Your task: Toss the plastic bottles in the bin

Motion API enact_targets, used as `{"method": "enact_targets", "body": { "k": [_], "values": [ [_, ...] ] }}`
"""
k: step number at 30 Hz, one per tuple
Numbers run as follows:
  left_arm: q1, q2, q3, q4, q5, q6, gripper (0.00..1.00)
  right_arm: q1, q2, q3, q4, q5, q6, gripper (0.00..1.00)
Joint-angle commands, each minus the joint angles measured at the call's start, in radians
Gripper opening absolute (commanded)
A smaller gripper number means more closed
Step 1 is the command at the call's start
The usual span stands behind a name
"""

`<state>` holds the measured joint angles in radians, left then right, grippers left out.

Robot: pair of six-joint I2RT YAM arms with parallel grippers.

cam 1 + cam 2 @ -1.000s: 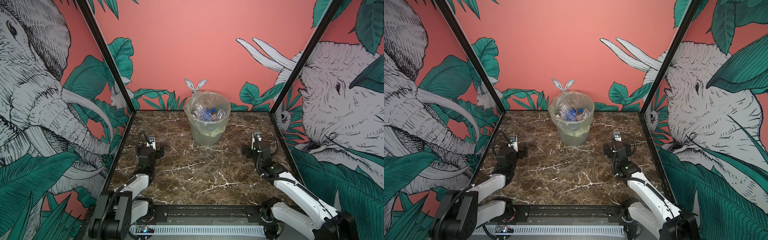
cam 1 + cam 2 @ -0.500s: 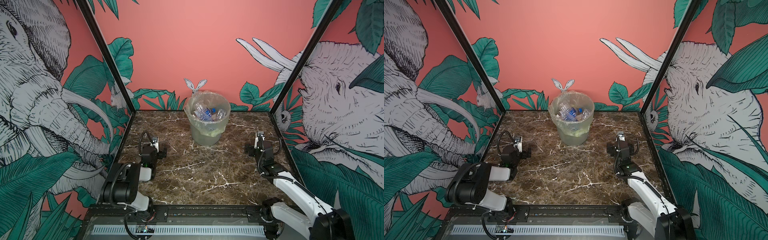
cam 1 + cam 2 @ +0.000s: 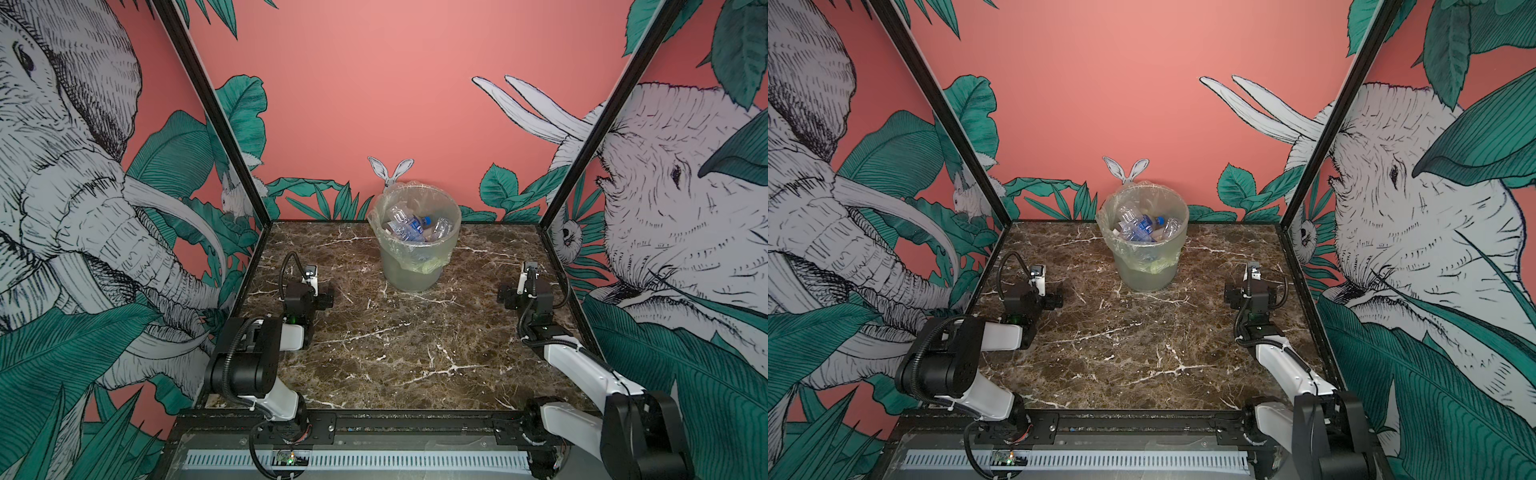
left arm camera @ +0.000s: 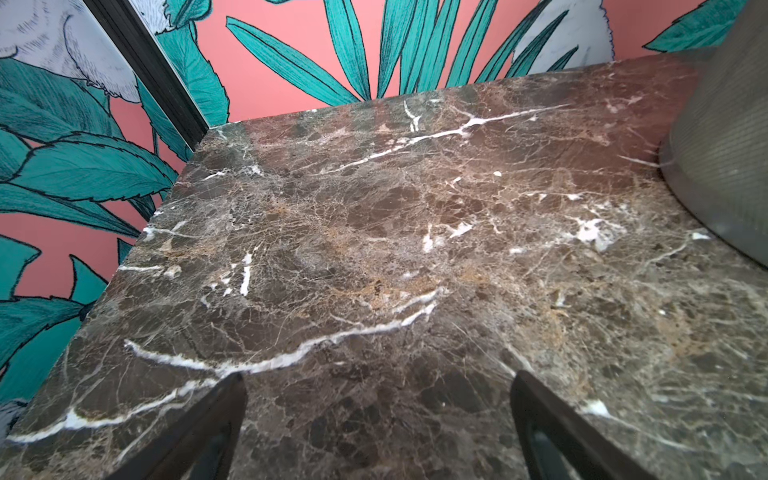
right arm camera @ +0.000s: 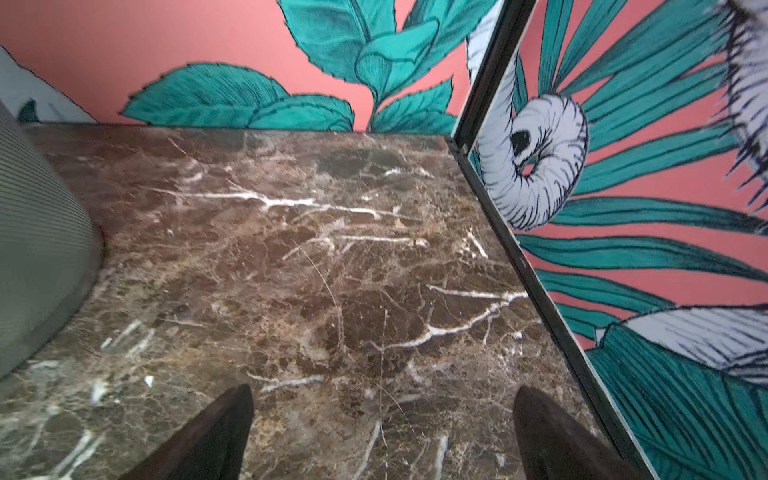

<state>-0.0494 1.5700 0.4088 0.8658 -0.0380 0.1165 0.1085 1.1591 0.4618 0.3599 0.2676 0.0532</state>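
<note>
Marble tabletop shows no loose items; the plastic bottles all lie inside the bin. Left gripper and right gripper gape wide, empty; task looks finished.

A staged robot test booth: a brown marble worktop boxed in by black-framed wall panels printed with elephants and jungle leaves on coral, with two robot arms mounted on a rail at 6 o'clock.

My arms show white links, black joints and ribbed black cables (small green light, left wrist).
</note>
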Motion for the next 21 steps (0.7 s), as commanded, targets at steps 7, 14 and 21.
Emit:
{"method": "enact_targets", "body": {
  "k": [7, 14, 21],
  "values": [
    [0.004, -0.019, 0.009, -0.011, 0.007, 0.003, 1.0, 0.0, 0.144, -0.027, 0.264, -0.005, -0.095, 0.99],
    [0.005, -0.019, 0.009, -0.012, 0.007, 0.004, 1.0, -0.017, 0.264, 0.007, 0.317, -0.123, -0.115, 0.99],
    [0.005, -0.018, 0.009, -0.013, 0.007, 0.003, 0.99, -0.039, 0.348, -0.003, 0.397, -0.144, -0.095, 1.0]
  ]
}}
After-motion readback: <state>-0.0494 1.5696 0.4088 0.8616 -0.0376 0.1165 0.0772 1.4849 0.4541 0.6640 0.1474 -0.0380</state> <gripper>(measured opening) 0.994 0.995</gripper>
